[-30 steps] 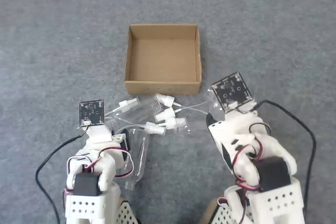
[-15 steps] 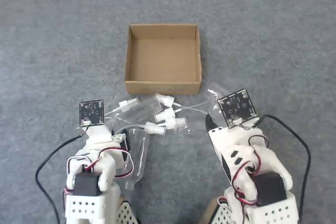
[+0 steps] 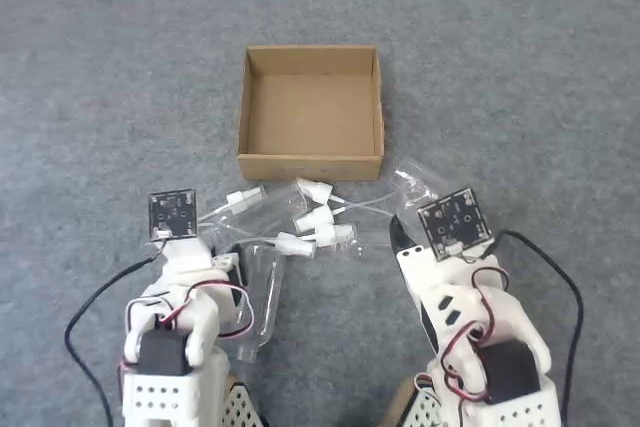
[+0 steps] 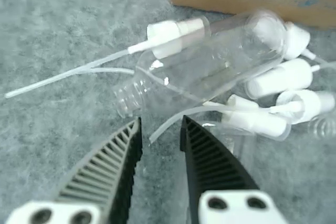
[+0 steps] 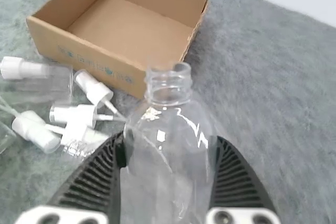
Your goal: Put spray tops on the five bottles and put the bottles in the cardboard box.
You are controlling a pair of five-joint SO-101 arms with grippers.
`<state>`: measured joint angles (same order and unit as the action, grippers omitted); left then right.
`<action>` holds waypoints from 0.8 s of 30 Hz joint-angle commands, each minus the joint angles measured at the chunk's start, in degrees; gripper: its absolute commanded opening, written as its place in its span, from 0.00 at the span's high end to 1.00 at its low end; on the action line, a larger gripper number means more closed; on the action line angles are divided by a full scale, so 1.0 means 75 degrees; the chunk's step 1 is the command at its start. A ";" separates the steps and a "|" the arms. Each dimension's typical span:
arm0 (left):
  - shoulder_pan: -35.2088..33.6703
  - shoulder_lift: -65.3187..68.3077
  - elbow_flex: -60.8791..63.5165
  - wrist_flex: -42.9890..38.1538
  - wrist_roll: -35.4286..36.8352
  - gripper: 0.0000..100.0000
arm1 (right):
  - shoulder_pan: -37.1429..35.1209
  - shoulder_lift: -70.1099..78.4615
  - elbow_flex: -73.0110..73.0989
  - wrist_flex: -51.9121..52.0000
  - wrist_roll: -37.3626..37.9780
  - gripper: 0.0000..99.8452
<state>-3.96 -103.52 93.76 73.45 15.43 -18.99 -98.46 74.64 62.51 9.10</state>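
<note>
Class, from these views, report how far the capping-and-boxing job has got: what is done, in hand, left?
Done: nothing; the cardboard box is empty. In hand: the right gripper is shut on an uncapped clear bottle; the left gripper is open. Left: the spray tops lie loose among the other bottles before the box, so all capping and boxing remains.

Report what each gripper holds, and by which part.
The right gripper holds a clear uncapped bottle by its body, below the shoulder. The left gripper is open and holds nothing.
</note>
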 commanded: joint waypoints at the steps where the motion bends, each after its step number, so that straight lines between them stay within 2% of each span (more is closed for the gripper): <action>1: -0.0363 -0.0117 -0.0873 0.0223 0.0059 0.89 | -0.0053 -0.0346 0.0082 -0.0205 -0.0105 0.92; 5: -0.0750 -0.0117 -0.1412 -0.0199 -0.0211 0.89 | -0.0053 -0.0627 0.0246 -0.0205 -0.0105 0.92; 9: -0.1043 -0.0117 -0.1905 -0.0668 -0.2485 0.89 | -0.0053 -0.0733 0.0305 -0.0205 -0.0105 0.92; 11: -0.1032 -0.0117 -0.2069 -0.0797 -0.3223 0.89 | -0.0041 -0.0733 0.0316 -0.0205 -0.0105 0.92; 18: -0.1055 -0.0082 -0.3136 -0.0504 -0.3329 0.89 | -0.0041 -0.0733 0.0328 -0.0205 -0.0105 0.92; 24: -0.1032 0.0797 -0.3968 -0.0094 -0.3997 0.89 | -0.0029 -0.0733 0.0328 -0.0205 -0.0105 0.92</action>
<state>-11.60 -103.08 68.88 72.22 -12.44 -18.90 -102.86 77.36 62.51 9.10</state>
